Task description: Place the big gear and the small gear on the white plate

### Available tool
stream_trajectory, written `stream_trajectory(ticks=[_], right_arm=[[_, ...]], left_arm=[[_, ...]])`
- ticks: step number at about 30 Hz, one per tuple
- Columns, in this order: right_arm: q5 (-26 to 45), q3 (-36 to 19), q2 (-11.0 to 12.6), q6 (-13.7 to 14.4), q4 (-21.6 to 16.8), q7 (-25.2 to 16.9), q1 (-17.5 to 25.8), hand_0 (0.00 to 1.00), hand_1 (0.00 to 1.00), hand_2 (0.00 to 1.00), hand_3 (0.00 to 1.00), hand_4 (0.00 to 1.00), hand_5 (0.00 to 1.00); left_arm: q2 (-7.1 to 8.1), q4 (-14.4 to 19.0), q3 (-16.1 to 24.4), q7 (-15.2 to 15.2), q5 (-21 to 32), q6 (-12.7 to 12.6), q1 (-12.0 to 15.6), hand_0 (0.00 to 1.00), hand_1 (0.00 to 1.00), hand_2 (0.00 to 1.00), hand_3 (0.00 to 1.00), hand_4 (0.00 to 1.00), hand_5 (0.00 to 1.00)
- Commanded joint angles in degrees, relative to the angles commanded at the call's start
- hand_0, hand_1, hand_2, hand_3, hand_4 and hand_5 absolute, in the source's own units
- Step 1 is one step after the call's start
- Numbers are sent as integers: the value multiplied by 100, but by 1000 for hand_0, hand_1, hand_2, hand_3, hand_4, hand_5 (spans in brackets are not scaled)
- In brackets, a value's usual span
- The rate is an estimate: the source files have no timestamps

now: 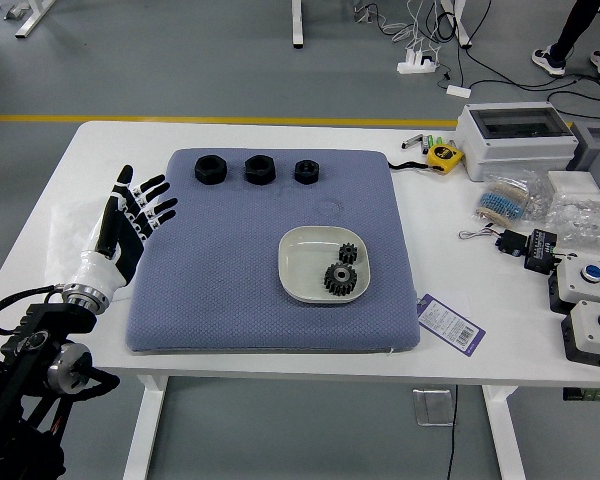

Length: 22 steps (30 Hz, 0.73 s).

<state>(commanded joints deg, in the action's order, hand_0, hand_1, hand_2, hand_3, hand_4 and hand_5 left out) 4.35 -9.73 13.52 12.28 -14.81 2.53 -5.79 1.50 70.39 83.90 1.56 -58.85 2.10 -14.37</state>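
Spread and empty, the fingers of my left hand reach over the left edge of the blue-grey mat. Both gears are on the plate, so I judge the placing done; what serves now is a clean retreat. I should draw back toward the near left corner of the desk, slowly and high enough that nothing catches the mat's edge. Reaching in again to tidy could push a gear against the rim.

To the right of my fingers, well apart and closer to the desk's near edge, the white plate lies on the mat's right half. The big gear rests toward its near right corner; the small gear is just beyond, toward the far right corner, though I cannot tell whether they touch. Farther off, three black nuts sit along the mat's far edge
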Motion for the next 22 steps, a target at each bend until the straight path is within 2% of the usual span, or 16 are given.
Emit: stream_trajectory(ticks=[22], right_arm=[[-45, -21, 3, 9, 1, 7, -28, 683, 656, 739, 598, 805, 724]], left_arm=[[-14, 212, 265, 66, -137, -29, 113, 829, 814, 892, 813, 886, 998]])
